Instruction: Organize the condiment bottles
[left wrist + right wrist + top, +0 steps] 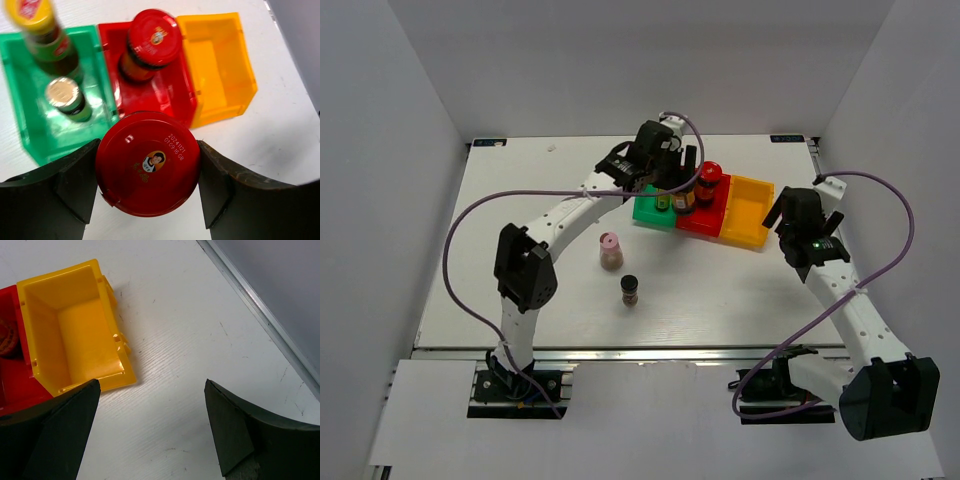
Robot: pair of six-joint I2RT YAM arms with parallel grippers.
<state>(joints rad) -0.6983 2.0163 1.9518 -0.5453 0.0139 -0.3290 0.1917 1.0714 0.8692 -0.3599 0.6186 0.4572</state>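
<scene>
Two fingers of the left gripper point(148, 172) are pressed against the sides of a red-lidded jar point(145, 145), which is held at the near rim of the red bin point(172, 95), where a second red-lidded jar point(152, 37) stands. The held jar is best carried over the free floor, lowered clear of its twin, then released. The right gripper point(152, 390) is spread above the table point(200, 315), beside the orange bin point(80, 335).

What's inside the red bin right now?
One red-lidded jar stands in the red bin. A second red-lidded jar, gripped in the left hand, covers the bin's near edge, so that part cannot be seen.
</scene>
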